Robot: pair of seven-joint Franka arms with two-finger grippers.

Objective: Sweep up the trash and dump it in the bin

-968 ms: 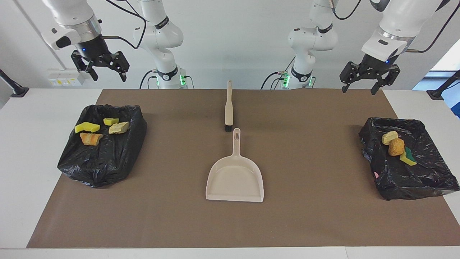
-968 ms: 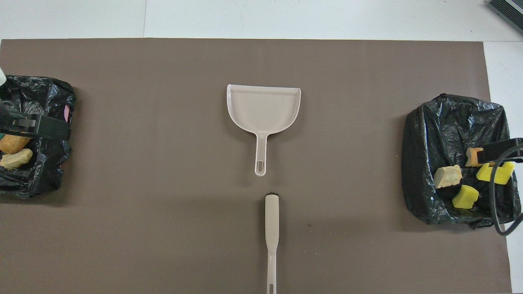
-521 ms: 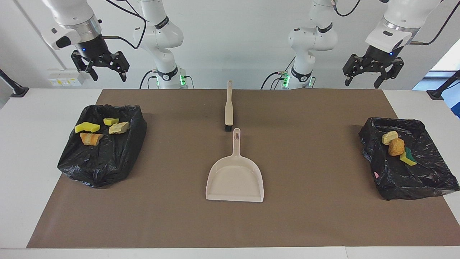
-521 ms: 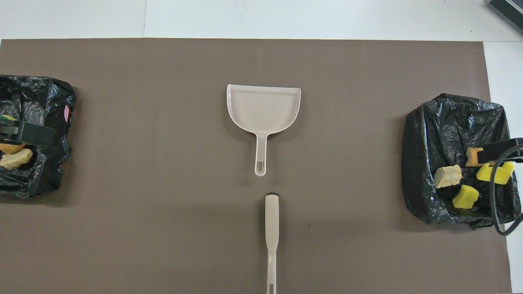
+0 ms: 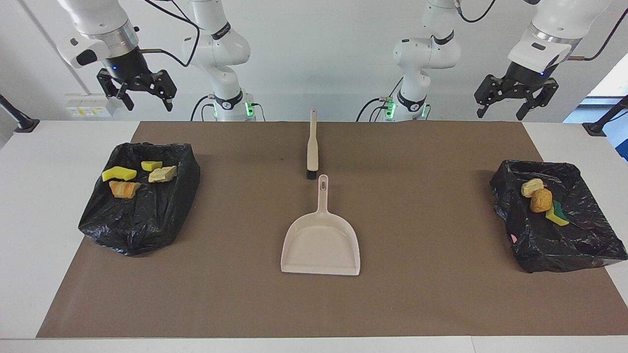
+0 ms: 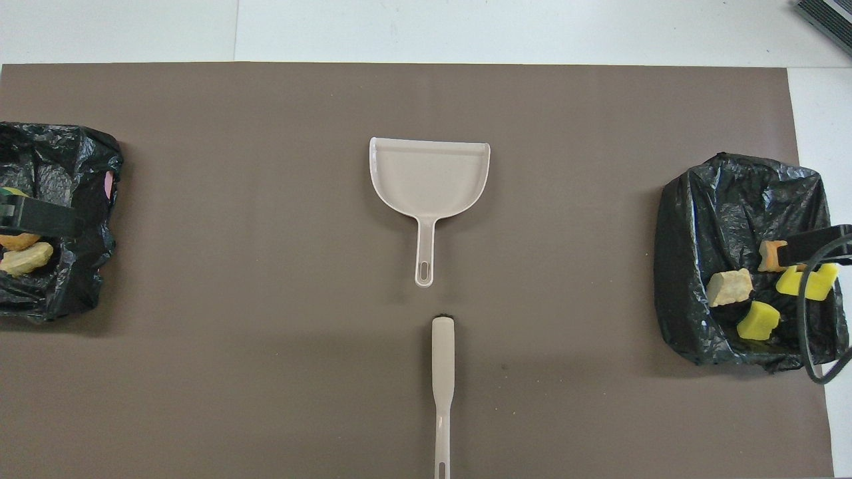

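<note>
The trash lies in two bins lined with black bags. The bin (image 5: 142, 211) at the right arm's end holds two yellow sponge chunks (image 5: 119, 173), a tan piece (image 5: 162, 174) and an orange piece (image 5: 123, 189). The other bin (image 5: 564, 240), at the left arm's end, holds a tan piece (image 5: 532, 187), an orange lump (image 5: 541, 200) and a yellow-green sponge (image 5: 557, 214). My right gripper (image 5: 147, 99) hangs open and empty high over its bin. High over the other bin, my left gripper (image 5: 508, 105) is open and empty too.
A beige dustpan (image 5: 321, 240) lies mid-table on the brown mat (image 5: 431, 294), its handle toward the robots. A beige brush (image 5: 312, 147) lies in line with the dustpan, nearer the robots, bristles toward the dustpan's handle. White table (image 5: 29, 220) borders the mat.
My left gripper has risen and drifted toward its end of the table. The right gripper has not moved. Nothing on the table has moved.
</note>
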